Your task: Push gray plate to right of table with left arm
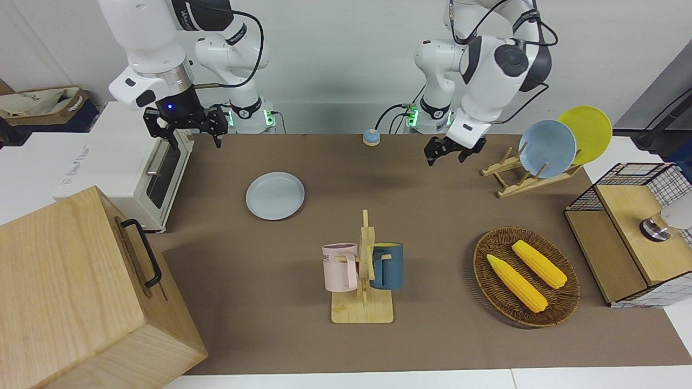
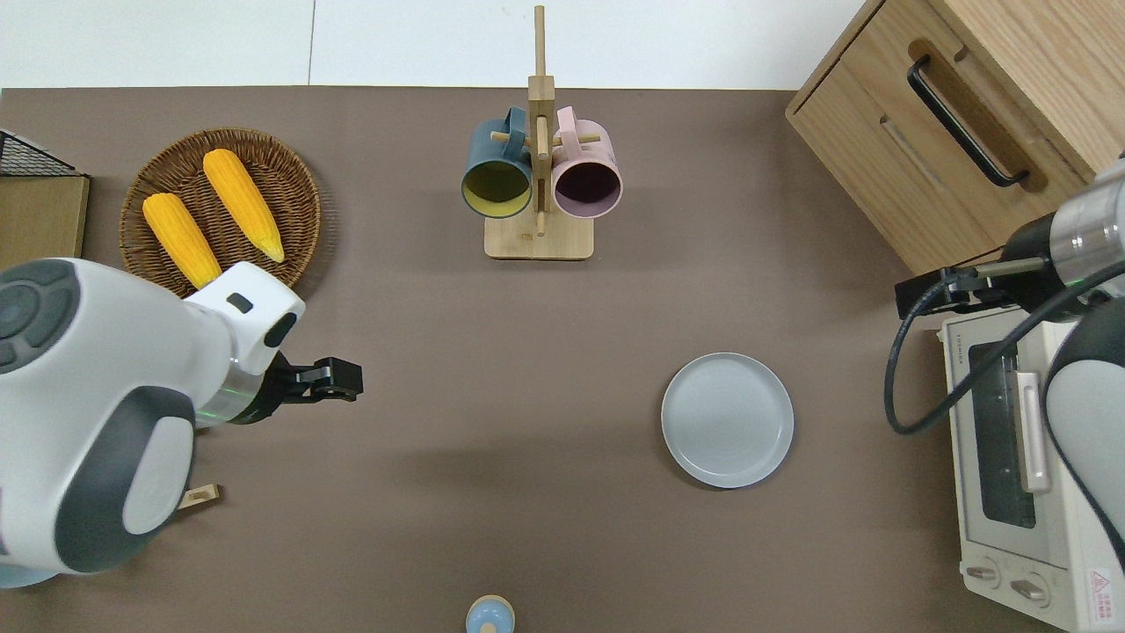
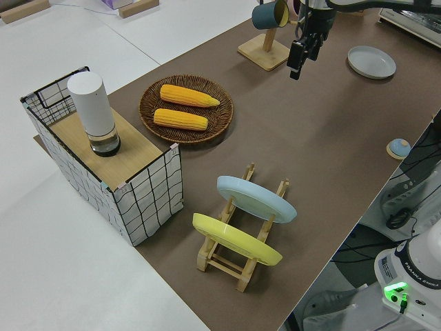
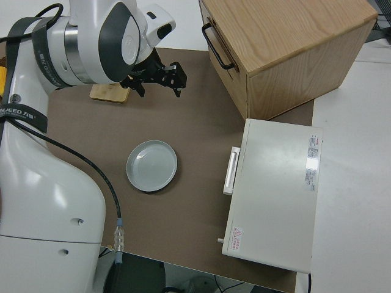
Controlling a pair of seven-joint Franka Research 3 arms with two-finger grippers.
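Table: a wide rectangular table (image 2: 545, 545) covered by a flat brown mat with white edges is seen; one is counted.
Progress: the round, shallow, pale bluish-gray plate (image 2: 728, 419) is found lying flat on the mat toward the right arm's end, near the white toaster oven (image 2: 1011, 457). By this placement the push is judged complete or nearly so; little or nothing is judged left but withdrawal of the arm.
Arms: two white multi-jointed robot arms are counted. The left arm (image 2: 97, 413) is held up over the mat near the corn basket, well apart from the gray plate; the right arm is parked.
Left gripper: the small black two-finger left gripper (image 1: 447, 152) is seen with fingers spread apart, nothing held, nothing touched.
Right gripper: the black right gripper (image 1: 186, 125) is seen released, fingers apart, empty.
Large furniture: one light wooden cabinet with a black handle (image 1: 81, 292), one toaster oven, one wire-mesh box with wooden shelf (image 1: 632, 237).
Plates: three are counted, namely one gray plate on the mat, plus one sky-blue plate (image 1: 547, 148) and one yellow plate (image 1: 589, 132) upright in a wooden rack (image 1: 521, 181).
Basket: one round woven wicker basket (image 2: 220, 145); two yellow corn cobs (image 2: 211, 215) in it.
Mugs: two, one dark blue mug (image 2: 497, 171) and one pink mug (image 2: 587, 176), hung on one wooden stand.
Small items: one white cylinder (image 3: 93, 110) on the wire-mesh box; one small blue-and-tan knob (image 1: 371, 136) at the table edge nearest the robots.
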